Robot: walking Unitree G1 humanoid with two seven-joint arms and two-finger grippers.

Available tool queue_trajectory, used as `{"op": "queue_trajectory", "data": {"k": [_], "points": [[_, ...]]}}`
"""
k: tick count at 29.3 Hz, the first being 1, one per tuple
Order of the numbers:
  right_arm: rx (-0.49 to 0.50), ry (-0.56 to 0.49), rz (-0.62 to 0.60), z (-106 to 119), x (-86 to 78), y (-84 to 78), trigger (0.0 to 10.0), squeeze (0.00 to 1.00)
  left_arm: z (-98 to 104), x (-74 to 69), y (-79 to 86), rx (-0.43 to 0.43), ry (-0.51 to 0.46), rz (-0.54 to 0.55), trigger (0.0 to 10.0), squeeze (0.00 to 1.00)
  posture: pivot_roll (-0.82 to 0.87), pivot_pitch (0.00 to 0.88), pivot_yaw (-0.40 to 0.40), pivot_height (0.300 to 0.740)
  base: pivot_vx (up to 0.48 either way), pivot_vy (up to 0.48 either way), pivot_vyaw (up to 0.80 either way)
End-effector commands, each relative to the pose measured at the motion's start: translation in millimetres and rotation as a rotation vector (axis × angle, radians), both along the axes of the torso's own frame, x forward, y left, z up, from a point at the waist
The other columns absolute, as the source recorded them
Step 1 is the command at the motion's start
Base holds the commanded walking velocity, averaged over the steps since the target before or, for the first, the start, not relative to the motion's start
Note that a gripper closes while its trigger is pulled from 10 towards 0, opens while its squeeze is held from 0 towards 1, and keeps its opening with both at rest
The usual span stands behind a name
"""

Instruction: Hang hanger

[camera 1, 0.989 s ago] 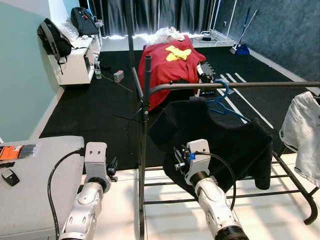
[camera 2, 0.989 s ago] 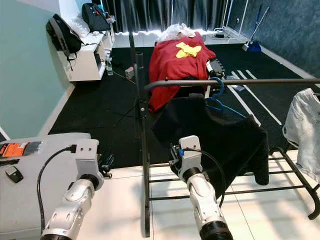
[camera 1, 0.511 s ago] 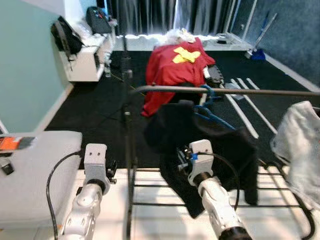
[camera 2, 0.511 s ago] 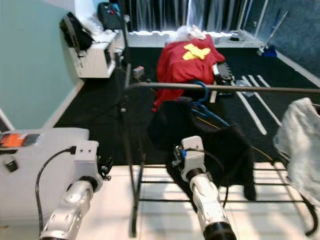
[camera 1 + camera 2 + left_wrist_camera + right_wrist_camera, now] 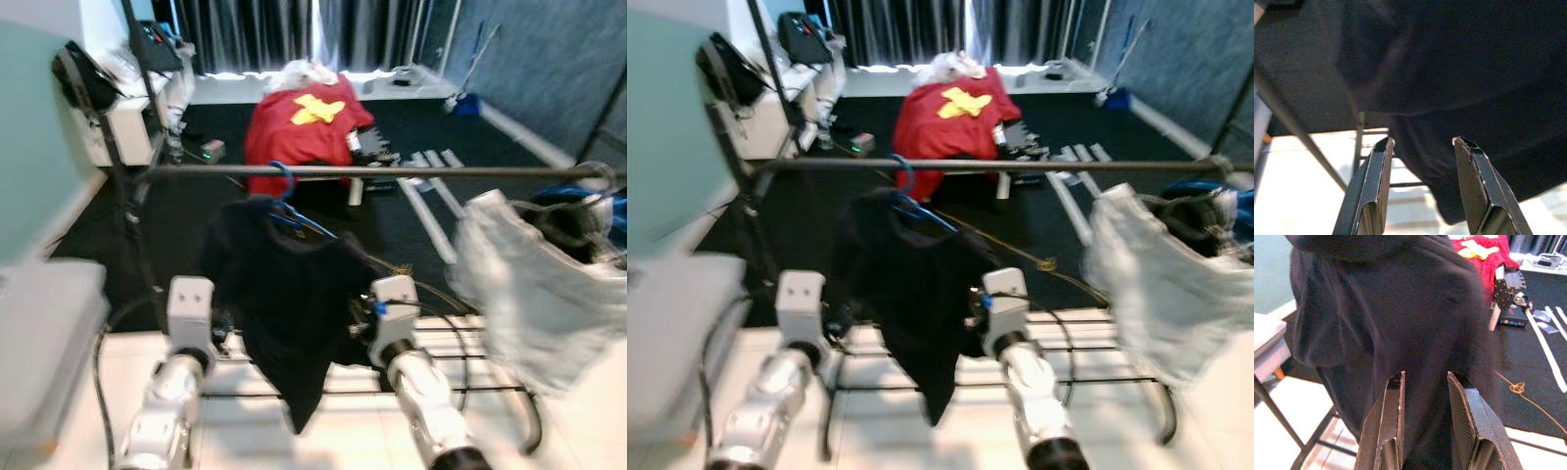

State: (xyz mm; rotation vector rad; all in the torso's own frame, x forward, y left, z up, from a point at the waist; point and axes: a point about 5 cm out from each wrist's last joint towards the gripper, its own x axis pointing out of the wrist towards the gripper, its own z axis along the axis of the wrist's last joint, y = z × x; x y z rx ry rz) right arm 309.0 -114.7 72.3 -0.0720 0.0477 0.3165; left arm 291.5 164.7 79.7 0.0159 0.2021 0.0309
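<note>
Both claws, left claw (image 5: 1422,142) and right claw (image 5: 1425,377), gape empty below the hanger (image 5: 291,209).

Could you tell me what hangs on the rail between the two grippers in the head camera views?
A black garment on a blue hanger hangs from the rail between the left gripper and the right gripper, as the eye views show.

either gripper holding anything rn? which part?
Nothing held. Left gripper and right gripper are both open, fingers apart, pointed at the black garment hanging from the blue hanger on the rail.
</note>
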Motion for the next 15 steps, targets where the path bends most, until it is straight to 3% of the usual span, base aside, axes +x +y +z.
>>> {"op": "queue_trajectory", "data": {"k": [1, 13, 15], "points": [[-0.007, -0.005, 0.011, 2.5, 0.9, -0.2, 10.0, 0.00, -1.6, -0.3, -0.3, 0.012, 0.014, -0.004, 10.0, 0.00, 0.03, 0.000, -0.017, 0.740, 0.000, -0.472, 0.50], [-0.023, -0.001, 0.020, 1.6, 0.8, 0.4, 10.0, 0.00, -1.8, 0.9, -1.3, 0.014, 0.015, -0.008, 10.0, 0.00, 0.03, 0.000, -0.017, 0.740, 0.000, -0.472, 0.78], [-0.005, 0.004, 0.006, 1.1, 0.6, -0.5, 10.0, 0.00, -2.2, 0.6, -1.3, 0.015, 0.016, -0.008, 10.0, 0.00, 0.03, 0.000, -0.017, 0.740, 0.000, -0.472, 0.00]]}}
